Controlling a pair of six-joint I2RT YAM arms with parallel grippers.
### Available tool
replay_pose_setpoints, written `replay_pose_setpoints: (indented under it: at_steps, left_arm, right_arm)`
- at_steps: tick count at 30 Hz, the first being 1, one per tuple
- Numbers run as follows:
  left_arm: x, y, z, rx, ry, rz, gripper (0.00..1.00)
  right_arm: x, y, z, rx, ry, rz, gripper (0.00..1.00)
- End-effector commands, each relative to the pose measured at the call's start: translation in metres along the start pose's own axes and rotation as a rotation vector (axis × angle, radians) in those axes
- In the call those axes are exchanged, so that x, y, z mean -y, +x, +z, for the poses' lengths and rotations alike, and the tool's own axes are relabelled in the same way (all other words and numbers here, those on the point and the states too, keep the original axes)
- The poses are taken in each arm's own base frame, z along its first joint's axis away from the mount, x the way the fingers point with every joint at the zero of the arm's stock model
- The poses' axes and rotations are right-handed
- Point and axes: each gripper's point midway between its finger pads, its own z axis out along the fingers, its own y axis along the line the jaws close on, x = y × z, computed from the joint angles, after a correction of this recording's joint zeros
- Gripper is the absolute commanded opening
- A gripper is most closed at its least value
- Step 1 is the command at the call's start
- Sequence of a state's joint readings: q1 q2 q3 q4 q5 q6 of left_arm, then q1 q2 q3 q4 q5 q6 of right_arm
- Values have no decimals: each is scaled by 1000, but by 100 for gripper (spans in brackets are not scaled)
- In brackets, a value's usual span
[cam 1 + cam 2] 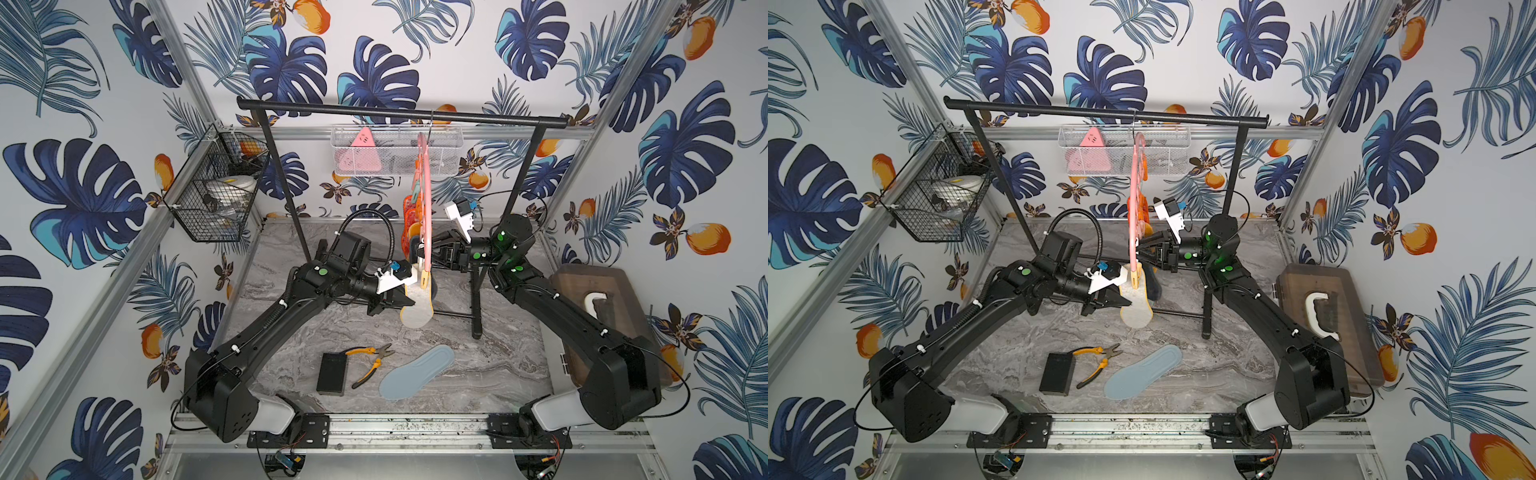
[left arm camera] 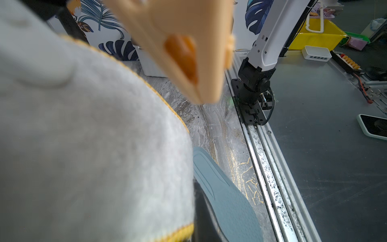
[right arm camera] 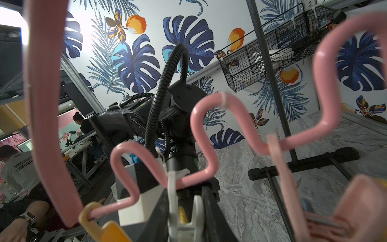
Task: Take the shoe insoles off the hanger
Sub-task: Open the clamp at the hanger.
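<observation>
The pink hanger [image 1: 426, 199] hangs by its hook from the black rack bar, with several shoe insoles clipped under it. Red-orange mesh ones [image 1: 409, 216] hang toward the back. My left gripper [image 1: 405, 299] is shut on the beige insole with the yellow rim [image 1: 417, 309], which fills the left wrist view [image 2: 94, 136] below a cream peg [image 2: 182, 48]. My right gripper [image 3: 185, 220] reaches in from the other side, its fingers [image 3: 211, 213] part open around a white peg [image 3: 184, 213] of the hanger [image 3: 209, 150]. A light blue insole [image 1: 417, 372] lies flat on the table.
Yellow-handled pliers [image 1: 372, 361] and a black block [image 1: 332, 374] lie beside the blue insole. The rack's foot [image 1: 477, 328] stands mid-table. A brown case [image 1: 598, 307] sits at the right edge. Wire baskets [image 1: 216, 195] hang on the walls.
</observation>
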State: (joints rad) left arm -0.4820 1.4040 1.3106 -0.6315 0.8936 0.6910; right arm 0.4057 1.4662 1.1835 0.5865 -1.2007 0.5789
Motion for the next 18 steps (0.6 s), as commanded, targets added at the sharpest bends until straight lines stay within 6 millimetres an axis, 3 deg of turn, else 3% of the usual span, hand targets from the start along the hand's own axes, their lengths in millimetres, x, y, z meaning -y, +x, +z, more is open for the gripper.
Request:
replay_pose_setpoints:
  at_steps: [1, 7, 12, 14, 18]
  left_arm:
    - [9, 0, -5, 8, 30, 3, 0]
    - [17, 24, -11, -66, 24, -22, 0]
    - [21, 55, -18, -177, -5, -50, 0]
    - [18, 68, -25, -236, -40, -60, 0]
    - [5, 85, -40, -361, -139, -101, 0]
  right_arm:
    - [-2, -1, 0, -5, 5, -26, 27]
    - [4, 1, -2, -9, 62, -37, 28]
    - [6, 6, -3, -20, 83, -42, 31]
    - [11, 9, -5, -30, 120, -38, 44]
    - [17, 16, -9, -43, 174, -39, 60]
